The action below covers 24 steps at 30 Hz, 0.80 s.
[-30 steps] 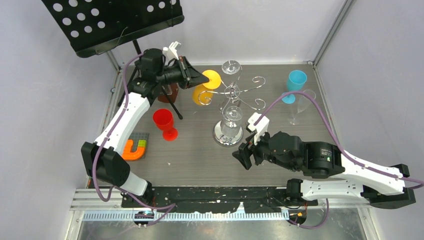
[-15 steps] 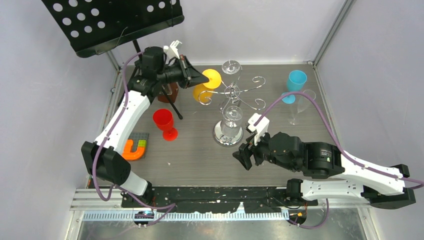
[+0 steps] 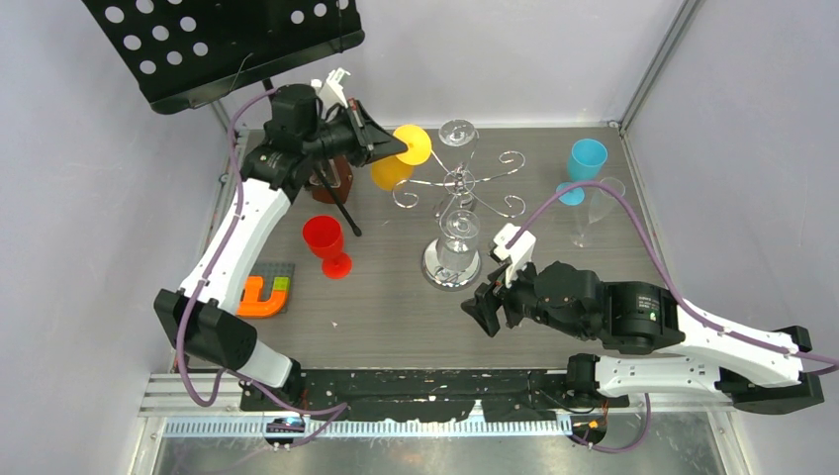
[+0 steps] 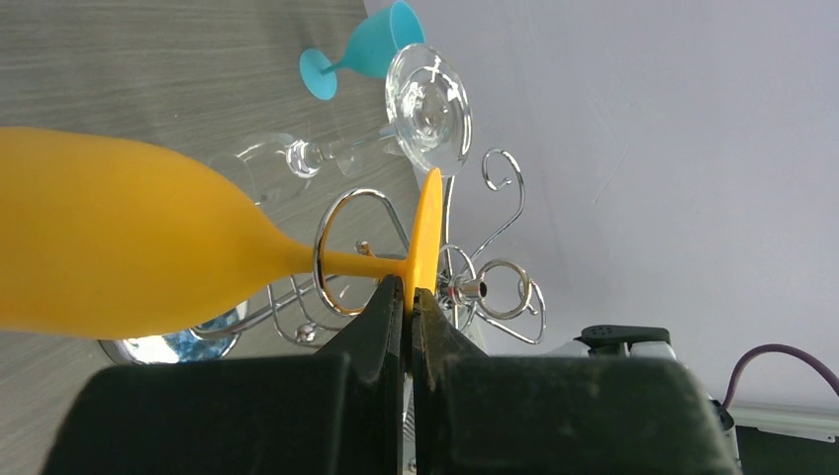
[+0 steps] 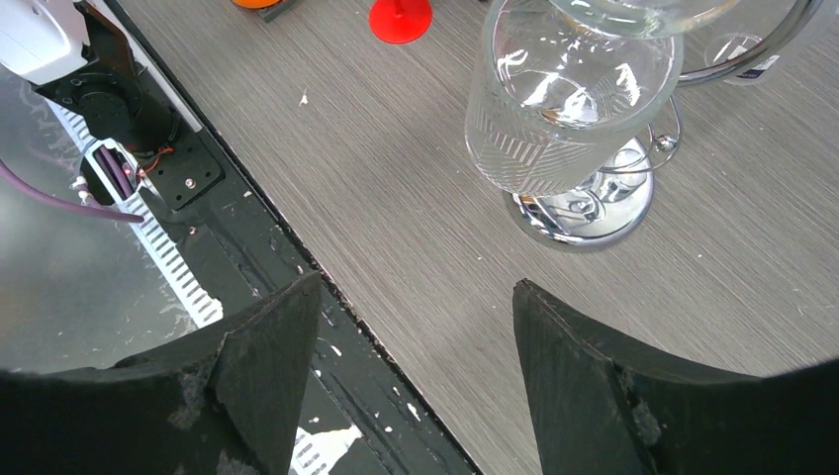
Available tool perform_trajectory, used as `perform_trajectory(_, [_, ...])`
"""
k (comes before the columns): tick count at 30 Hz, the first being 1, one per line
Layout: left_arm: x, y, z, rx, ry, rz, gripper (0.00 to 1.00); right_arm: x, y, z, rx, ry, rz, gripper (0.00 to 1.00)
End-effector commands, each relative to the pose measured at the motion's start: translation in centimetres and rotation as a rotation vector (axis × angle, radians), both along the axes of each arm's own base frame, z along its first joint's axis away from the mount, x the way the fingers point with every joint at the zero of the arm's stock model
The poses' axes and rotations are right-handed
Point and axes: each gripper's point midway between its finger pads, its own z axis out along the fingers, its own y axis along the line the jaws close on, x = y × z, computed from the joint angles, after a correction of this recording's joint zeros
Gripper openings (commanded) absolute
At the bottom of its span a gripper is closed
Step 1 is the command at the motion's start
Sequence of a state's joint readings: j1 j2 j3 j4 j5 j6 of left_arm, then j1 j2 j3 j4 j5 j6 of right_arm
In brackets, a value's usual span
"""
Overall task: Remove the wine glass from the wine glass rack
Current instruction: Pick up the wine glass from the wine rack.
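Observation:
The yellow wine glass (image 3: 388, 173) hangs upside down in the air at the left side of the chrome wine glass rack (image 3: 458, 181). My left gripper (image 3: 396, 150) is shut on its round foot (image 4: 427, 233), pinching the rim between both fingers (image 4: 391, 317). In the left wrist view the yellow stem crosses a scroll loop (image 4: 336, 297) of the rack; I cannot tell whether it lies inside the loop. Two clear glasses (image 3: 458, 132) (image 3: 459, 233) hang upside down on the rack. My right gripper (image 3: 482, 309) stands open and holds nothing, well above the table, in front of the rack's mirror base (image 5: 584, 213).
A red goblet (image 3: 326, 242) and an orange U-shaped block (image 3: 265, 294) are at the left. A blue goblet (image 3: 584, 163) and a clear flute (image 3: 594, 213) stand at the right. The black music stand (image 3: 228, 40) rises at the back left, and one tripod leg (image 3: 338, 206) passes under my left arm.
The left gripper closed fully on the yellow foot, then moved slightly up with the glass. The right arm stayed put.

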<state>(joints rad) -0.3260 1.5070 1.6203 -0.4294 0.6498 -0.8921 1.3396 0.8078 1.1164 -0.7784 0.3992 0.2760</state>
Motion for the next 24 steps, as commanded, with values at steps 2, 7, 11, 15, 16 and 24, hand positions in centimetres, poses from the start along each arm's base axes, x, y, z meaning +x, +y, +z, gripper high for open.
perform_trajectory(2, [0.1, 0.5, 3.8, -0.023, -0.118, 0.010, 0.00, 0.2, 0.2, 1.2, 0.068, -0.006, -0.020, 0.77])
perform_trajectory(7, [0.7, -0.7, 4.7, -0.083, -0.133, -0.052, 0.00, 0.2, 0.0, 1.2, 0.070, -0.005, -0.025, 0.77])
perform_trajectory(11, [0.9, -1.5, 5.2, -0.099, -0.143, -0.099, 0.00, 0.2, -0.2, 1.2, 0.071, -0.003, -0.028, 0.77])
perform_trajectory(15, [0.3, -2.5, 5.3, -0.105, -0.149, -0.151, 0.00, 0.1, -0.3, 1.1, 0.070, 0.000, -0.031, 0.77])
perform_trajectory(16, [0.0, -2.7, 5.2, -0.106, -0.148, -0.164, 0.00, 0.1, -0.3, 1.1, 0.070, 0.000, -0.031, 0.77])
perform_trajectory(24, [-2.7, -3.1, 4.7, -0.097, -0.159, -0.239, 0.00, 0.0, -0.2, 1.1, 0.074, 0.009, -0.028, 0.77])
